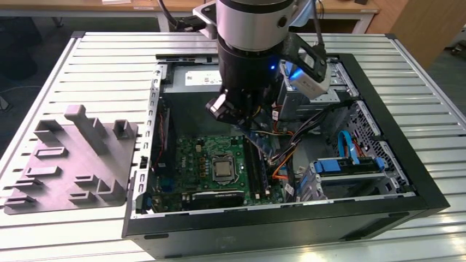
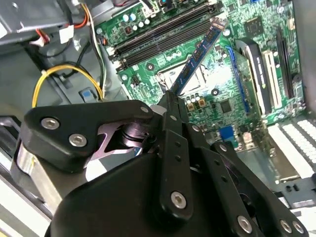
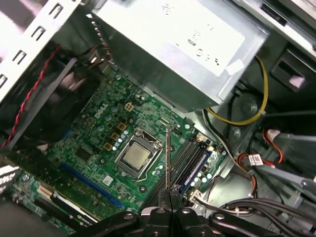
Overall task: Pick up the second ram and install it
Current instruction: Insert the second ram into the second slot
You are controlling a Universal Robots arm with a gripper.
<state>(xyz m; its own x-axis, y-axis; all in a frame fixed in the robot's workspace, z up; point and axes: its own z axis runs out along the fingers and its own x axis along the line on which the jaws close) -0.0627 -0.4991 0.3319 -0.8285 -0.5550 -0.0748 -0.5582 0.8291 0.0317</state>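
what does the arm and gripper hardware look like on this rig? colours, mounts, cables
The arm has a silver-grey cylindrical wrist joint above a black cylindrical section with a small blue light. A white box hangs on a black bracket beside it. A dark cable runs up behind. The gripper is matte black, with flat linkage bars and slim fingers joined by silver screws.

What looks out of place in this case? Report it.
The second ram sits in no slot: the gripper holds it above the motherboard, near the uncovered processor socket. Nothing looks damaged.
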